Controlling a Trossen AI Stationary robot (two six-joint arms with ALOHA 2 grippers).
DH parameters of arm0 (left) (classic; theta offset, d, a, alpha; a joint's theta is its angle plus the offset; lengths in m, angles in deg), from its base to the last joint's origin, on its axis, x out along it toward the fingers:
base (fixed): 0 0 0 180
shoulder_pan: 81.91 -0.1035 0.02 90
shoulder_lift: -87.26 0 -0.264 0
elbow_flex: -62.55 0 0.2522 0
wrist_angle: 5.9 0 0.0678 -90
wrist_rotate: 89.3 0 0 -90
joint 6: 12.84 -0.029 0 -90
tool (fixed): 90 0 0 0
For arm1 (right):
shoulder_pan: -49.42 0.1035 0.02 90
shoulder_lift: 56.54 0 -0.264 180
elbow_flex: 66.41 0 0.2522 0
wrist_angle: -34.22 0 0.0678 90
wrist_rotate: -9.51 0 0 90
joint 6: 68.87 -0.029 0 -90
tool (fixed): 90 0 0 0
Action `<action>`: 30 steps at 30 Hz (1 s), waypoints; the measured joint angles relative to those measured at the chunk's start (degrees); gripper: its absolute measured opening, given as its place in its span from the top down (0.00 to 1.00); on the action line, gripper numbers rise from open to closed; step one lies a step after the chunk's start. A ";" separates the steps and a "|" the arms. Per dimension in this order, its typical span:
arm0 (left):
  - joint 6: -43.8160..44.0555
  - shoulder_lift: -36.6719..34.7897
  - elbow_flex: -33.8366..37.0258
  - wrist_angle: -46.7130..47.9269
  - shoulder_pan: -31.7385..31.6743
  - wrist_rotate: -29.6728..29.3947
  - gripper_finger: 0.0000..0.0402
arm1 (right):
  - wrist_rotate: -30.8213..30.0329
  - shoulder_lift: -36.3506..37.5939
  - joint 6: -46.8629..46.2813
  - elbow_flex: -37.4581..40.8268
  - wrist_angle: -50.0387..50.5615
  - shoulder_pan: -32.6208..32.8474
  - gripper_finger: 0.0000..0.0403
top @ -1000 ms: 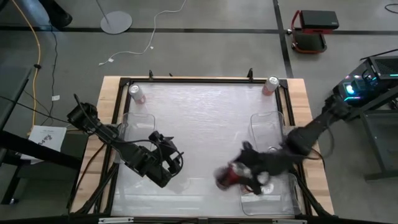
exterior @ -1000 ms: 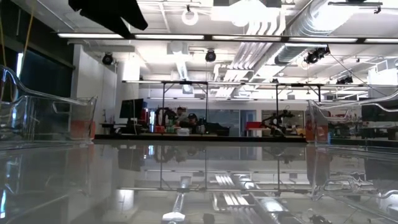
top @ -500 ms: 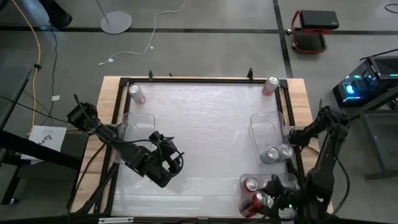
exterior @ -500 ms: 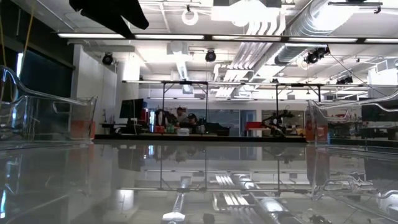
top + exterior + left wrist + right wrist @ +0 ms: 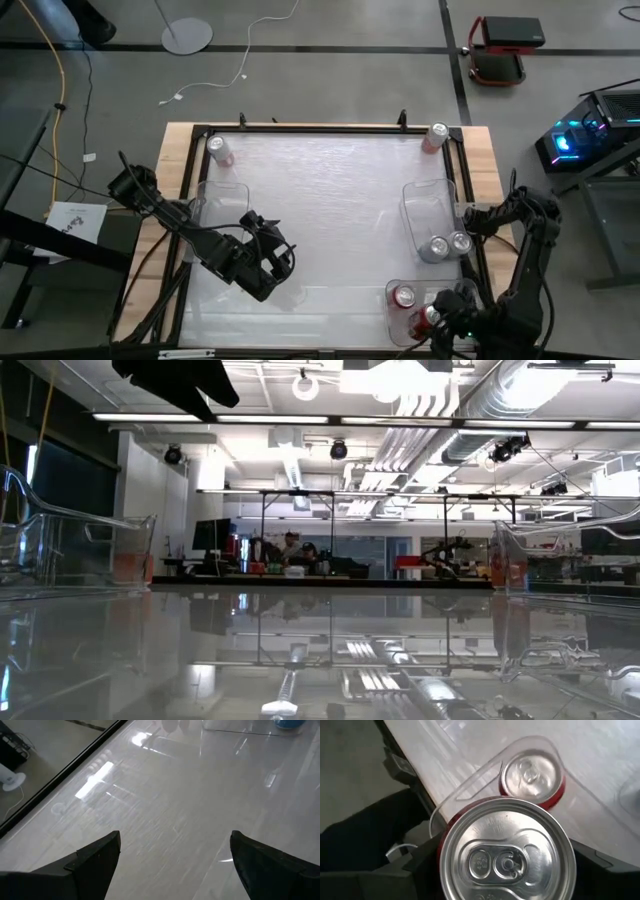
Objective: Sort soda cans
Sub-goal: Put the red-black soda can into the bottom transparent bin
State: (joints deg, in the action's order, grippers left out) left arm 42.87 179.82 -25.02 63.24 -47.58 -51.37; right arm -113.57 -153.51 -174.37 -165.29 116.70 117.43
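My right gripper [image 5: 428, 320] is at the table's near right corner, shut on a red soda can [image 5: 506, 856] over the near right clear tray [image 5: 392, 322]. A second red can [image 5: 404, 296] stands in that tray. Two silver cans [image 5: 438, 247] [image 5: 460, 241] stand in the tray [image 5: 418, 205] behind it. One pale can [image 5: 218, 150] stands at the far left corner and a reddish one [image 5: 436, 137] at the far right corner. My left gripper [image 5: 275, 255] hangs open over the near left of the table, touching nothing. My right gripper pinches the red can's body just under its silver top [image 5: 470, 827], one dark finger [image 5: 422, 867] on each side. The fingers come from above, pointing down. The can stays upright beside the other red can [image 5: 532, 772]; its base is hidden, so whether it rests on the tray cannot be told.
A further clear tray [image 5: 220, 200] lies by the left edge. The table has a dark frame [image 5: 320, 128] and a glossy bare middle [image 5: 330, 210]. My right arm is folded back past the right edge [image 5: 525, 250]. The low view shows tray walls [image 5: 60, 545] on both sides.
My right gripper has carried the red can from the near middle of the table toward the near right corner, over the near right tray, and the arm has folded back off the table's right side. That uncovered the two silver cans in the tray behind.
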 joint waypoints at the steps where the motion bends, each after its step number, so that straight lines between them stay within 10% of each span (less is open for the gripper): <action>1: 0.01 0.00 0.00 0.00 0.00 0.00 0.12 | 0.61 -0.50 0.16 -0.25 -0.28 -0.37 0.29; 30: -0.39 0.00 -0.02 -0.01 -0.17 -0.37 0.12 | 5.77 -11.88 17.69 -0.50 -7.09 -6.88 0.29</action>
State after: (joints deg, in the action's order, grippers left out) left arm 42.47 179.82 -25.04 63.23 -47.76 -51.74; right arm -107.80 -165.39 -156.69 -165.80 109.61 110.55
